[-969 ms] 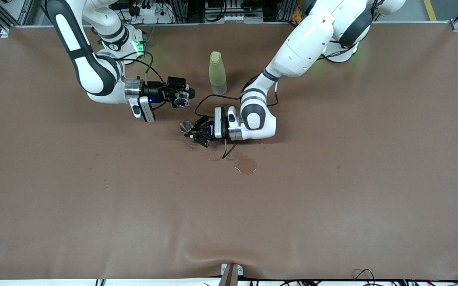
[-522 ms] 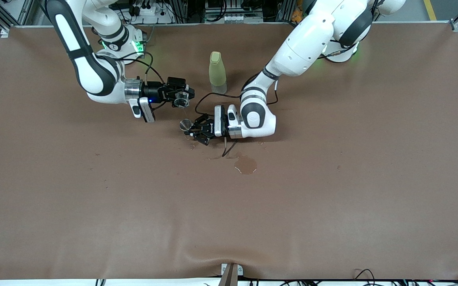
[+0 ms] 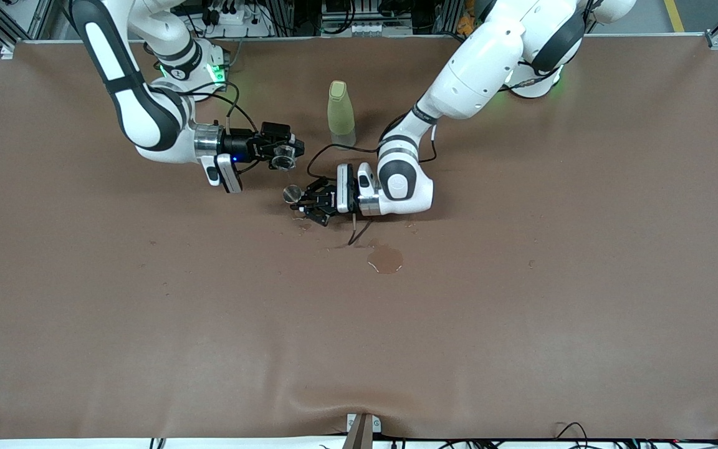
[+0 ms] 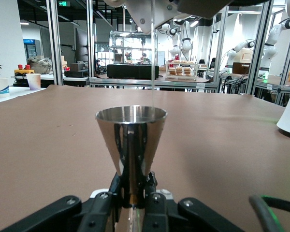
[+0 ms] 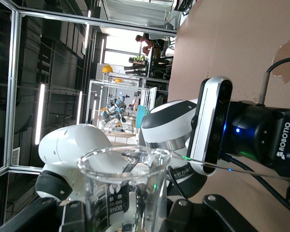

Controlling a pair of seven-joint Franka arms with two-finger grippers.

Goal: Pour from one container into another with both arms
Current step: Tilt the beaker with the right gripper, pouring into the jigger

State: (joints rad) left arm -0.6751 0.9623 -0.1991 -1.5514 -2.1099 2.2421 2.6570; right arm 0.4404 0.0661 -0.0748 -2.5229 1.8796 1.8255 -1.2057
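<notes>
My right gripper (image 3: 285, 153) is shut on the tiny clear glass cup (image 3: 283, 161), which is tipped over on its side in the air; its rim and printed scale fill the right wrist view (image 5: 123, 179). Just below it, my left gripper (image 3: 301, 204) is shut on the waist of the silvery metal jigger (image 3: 291, 194), held upright a little above the brown table. In the left wrist view the jigger (image 4: 131, 140) stands with its round rim up, and a thin clear stream falls into it from above. The left arm's wrist (image 5: 241, 130) shows beside the cup.
A tall yellow-green bottle (image 3: 340, 113) stands on the table (image 3: 521, 280) between the two arm bases, farther from the front camera than both grippers. A wet puddle (image 3: 385, 259) and small drops lie nearer to the camera than the left gripper. A black cable hangs by the left wrist.
The left gripper has moved the jigger only slightly. The right gripper with the cup has barely moved.
</notes>
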